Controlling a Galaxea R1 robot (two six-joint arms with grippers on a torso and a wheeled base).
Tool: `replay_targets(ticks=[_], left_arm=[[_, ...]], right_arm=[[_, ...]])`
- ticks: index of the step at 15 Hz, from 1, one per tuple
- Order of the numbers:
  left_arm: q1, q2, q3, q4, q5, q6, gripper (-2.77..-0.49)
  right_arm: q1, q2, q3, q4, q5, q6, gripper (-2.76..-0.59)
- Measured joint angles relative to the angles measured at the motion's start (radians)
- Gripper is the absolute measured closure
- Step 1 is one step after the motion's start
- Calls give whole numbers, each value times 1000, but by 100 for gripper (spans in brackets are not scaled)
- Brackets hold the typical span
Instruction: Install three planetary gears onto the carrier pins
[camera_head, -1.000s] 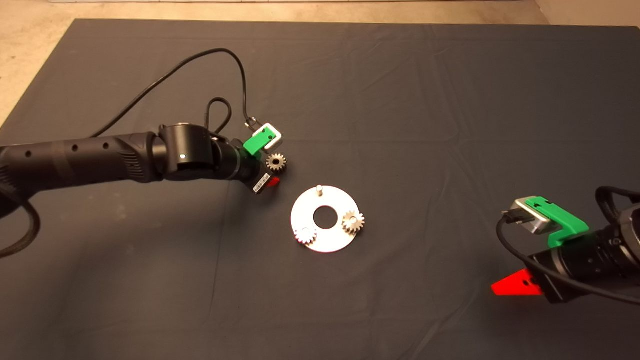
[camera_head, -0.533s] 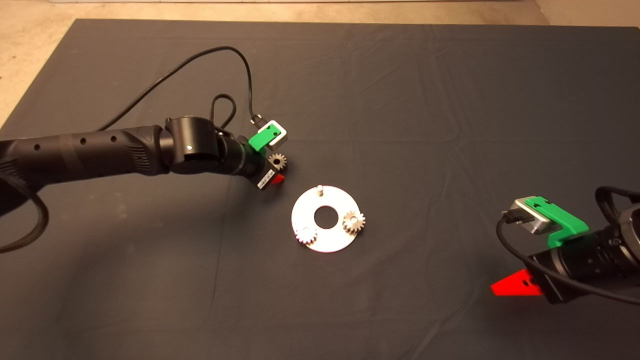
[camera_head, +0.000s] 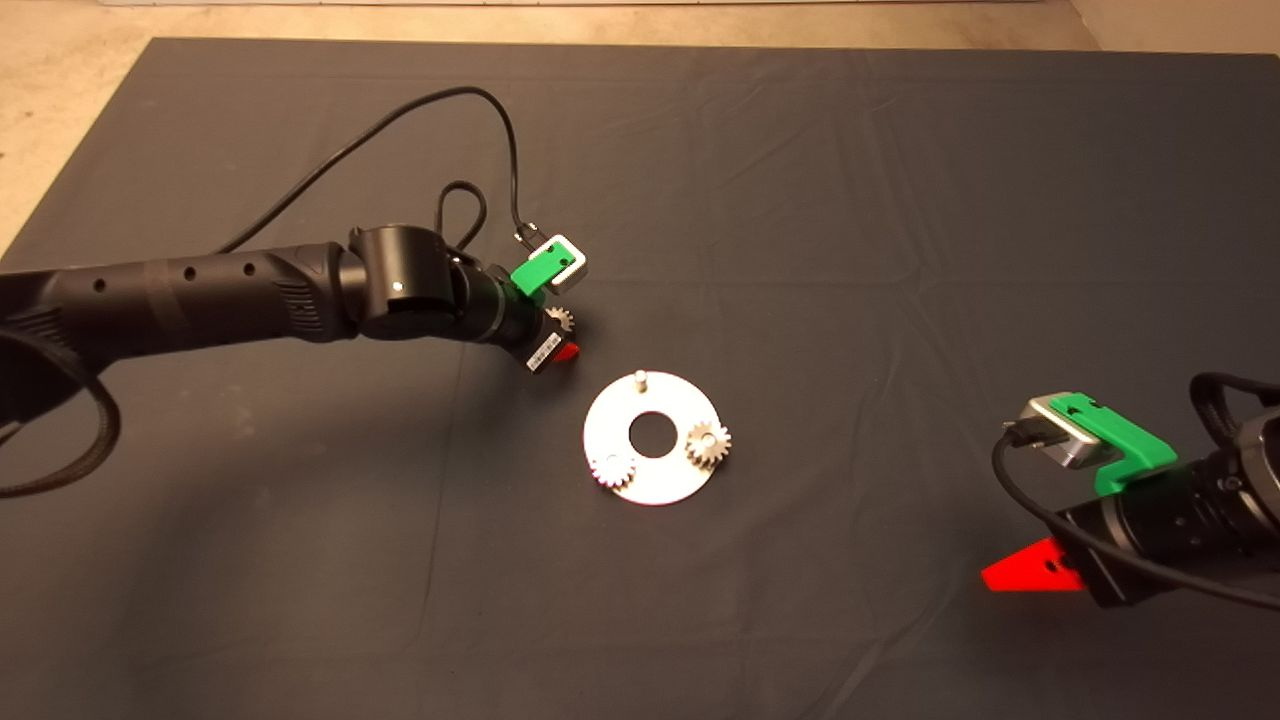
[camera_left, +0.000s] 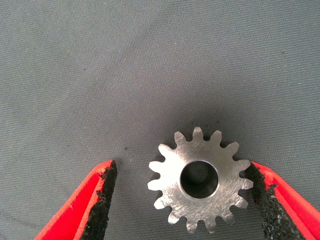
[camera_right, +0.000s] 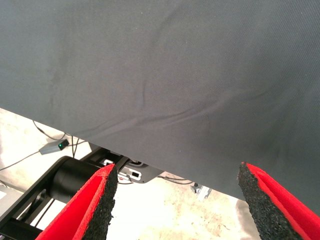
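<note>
From my left wrist view, the loose gear (camera_left: 200, 180) lies flat on the mat (camera_left: 125, 65) between the left gripper (camera_left: 182, 187) pads, jaws wide, one pad just touching its teeth, the other apart; the head view hides most of that gear under the wrist. The disc (camera_head: 655, 438) sits near mat centre, two seated gears (camera_head: 708, 444) on it, one carrier pin (camera_head: 640, 379) bare, beige floor (camera_head: 70, 25) beyond the far edge. Since the earlier frames the left arm has moved over the gear; the right gripper (camera_right: 177, 200) is parked at the right edge, jaws wide, empty.
</note>
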Motion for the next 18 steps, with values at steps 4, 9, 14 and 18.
replay_targets(ticks=[4,9,14,18], left_arm=[[-3,0,-3,-24,-4,30,-160],[-3,1,-3,-37,-7,30,-130],[-5,1,-4,-43,-8,30,-114],[-17,0,-20,-46,5,31,-98]], right_arm=[[0,0,0,0,0,0,-178],[0,0,0,0,0,0,-178],[0,0,0,0,0,0,-178],[0,0,0,0,0,0,-178]])
